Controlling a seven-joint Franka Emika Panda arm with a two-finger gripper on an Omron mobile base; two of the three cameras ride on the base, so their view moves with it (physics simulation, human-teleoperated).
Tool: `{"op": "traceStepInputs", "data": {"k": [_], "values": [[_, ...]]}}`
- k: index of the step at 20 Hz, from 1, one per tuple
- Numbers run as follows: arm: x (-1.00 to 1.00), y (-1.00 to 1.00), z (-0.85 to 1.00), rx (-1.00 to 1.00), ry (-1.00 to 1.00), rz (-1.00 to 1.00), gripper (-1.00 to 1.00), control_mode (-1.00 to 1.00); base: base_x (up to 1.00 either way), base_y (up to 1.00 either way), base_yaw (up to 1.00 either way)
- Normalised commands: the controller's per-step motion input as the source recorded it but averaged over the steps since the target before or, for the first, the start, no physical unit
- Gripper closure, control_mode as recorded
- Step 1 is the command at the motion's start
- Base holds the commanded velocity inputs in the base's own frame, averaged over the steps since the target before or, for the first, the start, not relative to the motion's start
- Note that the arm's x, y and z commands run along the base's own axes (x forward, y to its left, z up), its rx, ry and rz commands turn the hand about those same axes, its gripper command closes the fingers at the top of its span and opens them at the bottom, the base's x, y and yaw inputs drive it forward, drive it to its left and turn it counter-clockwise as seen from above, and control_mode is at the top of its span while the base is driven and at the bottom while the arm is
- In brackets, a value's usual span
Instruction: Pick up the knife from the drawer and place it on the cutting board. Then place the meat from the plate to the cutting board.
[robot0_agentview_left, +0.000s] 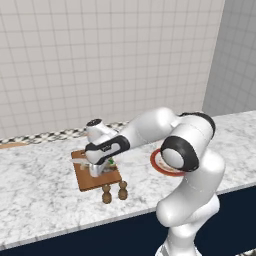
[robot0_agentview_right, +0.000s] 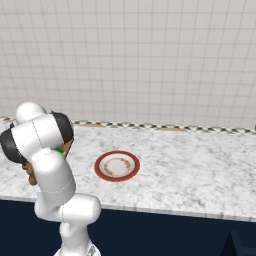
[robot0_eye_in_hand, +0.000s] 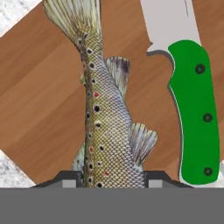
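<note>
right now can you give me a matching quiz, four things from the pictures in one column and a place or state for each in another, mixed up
Things:
1. speckled brown fish
2. green-handled silver knife
3. red-rimmed round plate
4. two small brown wooden shakers

Places or states:
A. bare on the marble counter
B. between the gripper fingers, over the reddish-brown wooden board
C. standing at the board's near edge
D. lying flat on the board beside the fish

Pairs: 1-B, 2-D, 3-A, 4-C
</note>
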Motion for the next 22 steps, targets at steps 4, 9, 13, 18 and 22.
{"op": "traceStepInputs", "data": {"k": [4,9,13,18,22], "values": [[0.03,0.02,0.0,-0.01,0.0,0.01,-1.0,-1.0,0.0,0.0,0.0],[0.0,0.0,0.0,0.0,0.0,0.0,-1.0,-1.0,0.0,0.0,0.0],[0.0,0.0,0.0,0.0,-0.02,0.0,-1.0,-1.0,0.0,0.0,0.0],[-0.2,-0.01,0.35,0.0,-0.11,0.0,-1.0,-1.0,0.0,0.0,0.0],[-0.47,-0.33,0.65,0.0,-0.16,0.0,-1.0,-1.0,0.0,0.0,0.0]]}}
